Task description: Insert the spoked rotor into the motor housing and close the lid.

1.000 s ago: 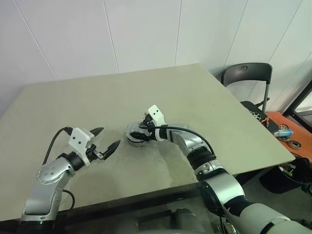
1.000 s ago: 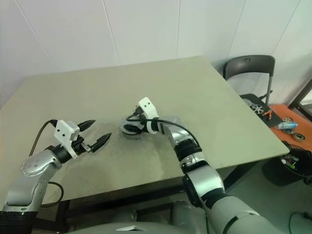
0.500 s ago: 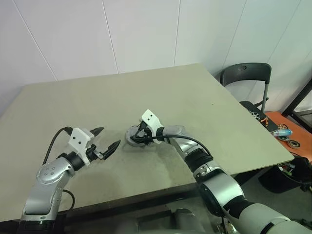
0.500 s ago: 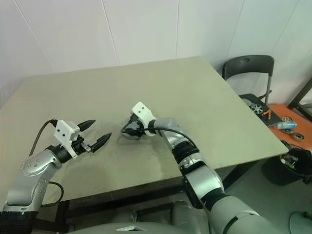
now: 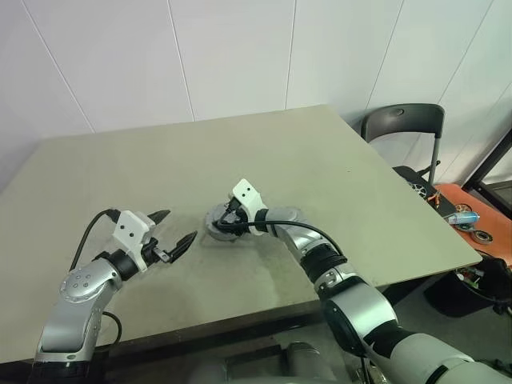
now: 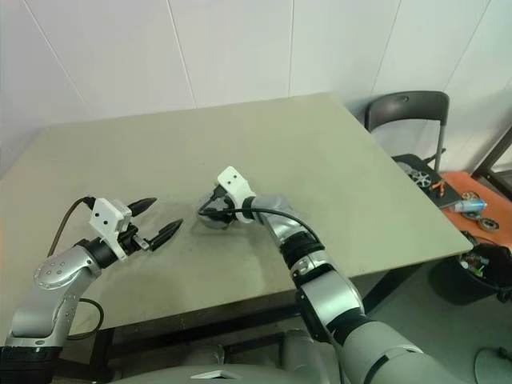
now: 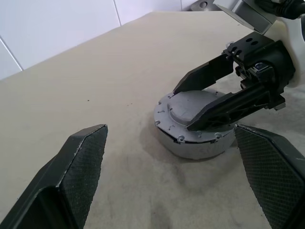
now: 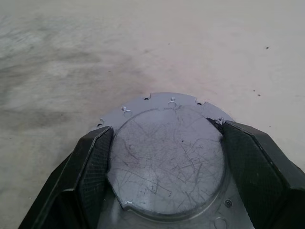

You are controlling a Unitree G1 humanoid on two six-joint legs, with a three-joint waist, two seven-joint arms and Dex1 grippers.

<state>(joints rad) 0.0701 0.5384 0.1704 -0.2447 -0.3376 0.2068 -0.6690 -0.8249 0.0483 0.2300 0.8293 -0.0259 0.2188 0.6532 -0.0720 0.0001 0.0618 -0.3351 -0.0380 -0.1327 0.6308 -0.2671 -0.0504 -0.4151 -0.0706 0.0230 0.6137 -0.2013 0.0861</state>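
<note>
Lid [image 7: 193, 107] sits atop motor housing [image 7: 195, 145], mid surface [image 5: 160, 160]. Right hand [image 7: 209, 98] straddles lid's raised centre, fingers on it (grip, not lift). Left hand [image 5: 172, 234] wide, empty, nearby. Press evenly, keep lid level till seated.

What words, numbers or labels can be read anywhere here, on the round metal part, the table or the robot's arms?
None can be read.
The lid on the motor housing shows only scratches and small screw holes, no lettering.
The white blocks on the arms are blank.
The items on the orange surface beside the chair are too small to make out.
</note>
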